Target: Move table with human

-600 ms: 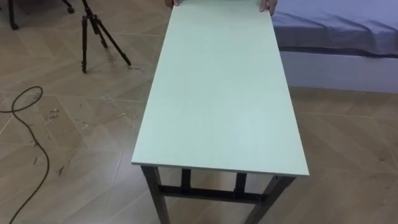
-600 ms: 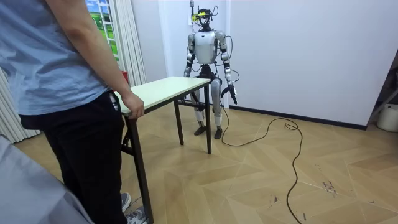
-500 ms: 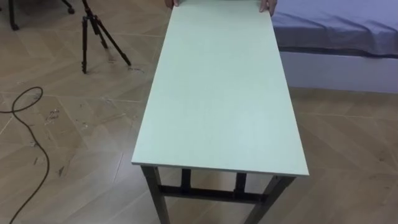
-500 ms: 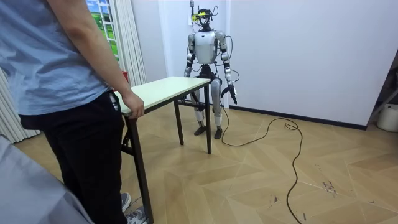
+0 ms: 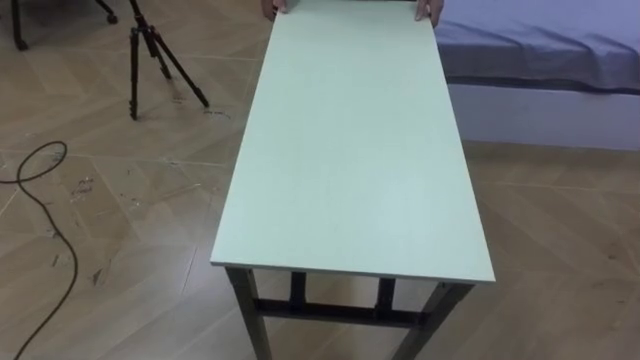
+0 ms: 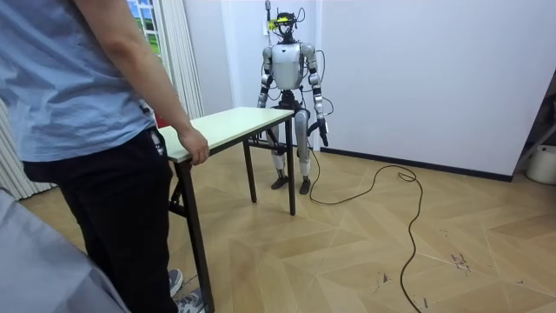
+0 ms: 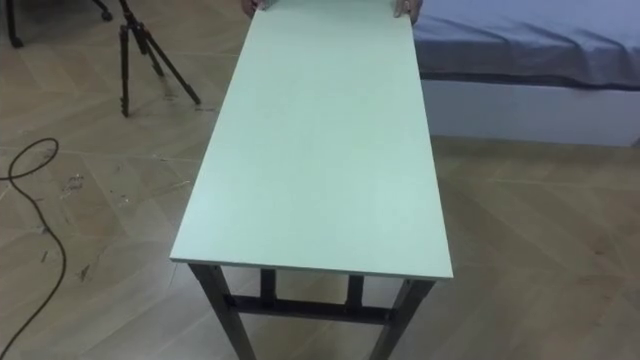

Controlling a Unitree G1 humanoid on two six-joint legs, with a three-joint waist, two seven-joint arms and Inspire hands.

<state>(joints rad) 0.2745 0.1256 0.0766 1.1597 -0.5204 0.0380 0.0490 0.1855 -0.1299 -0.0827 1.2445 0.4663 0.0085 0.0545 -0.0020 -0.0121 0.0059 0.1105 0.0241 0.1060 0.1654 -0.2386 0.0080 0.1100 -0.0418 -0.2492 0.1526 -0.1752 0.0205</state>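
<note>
The counter runs lengthwise from the robot toward 12 o'clock, its near short edge just before the robot. A person stands at the far end, the person's hand on the corner at 1 o'clock, the person's other hand on the corner at 11 o'clock. On the floor, a tripod stands at 10 o'clock, a cable lies at 9 o'clock, and a bed lies at 2 o'clock, right of the counter's far end

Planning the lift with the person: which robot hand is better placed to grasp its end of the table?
Probably the right hand: it hangs close beside the end of the table, while the left hand hangs lower, by the thigh.
</note>
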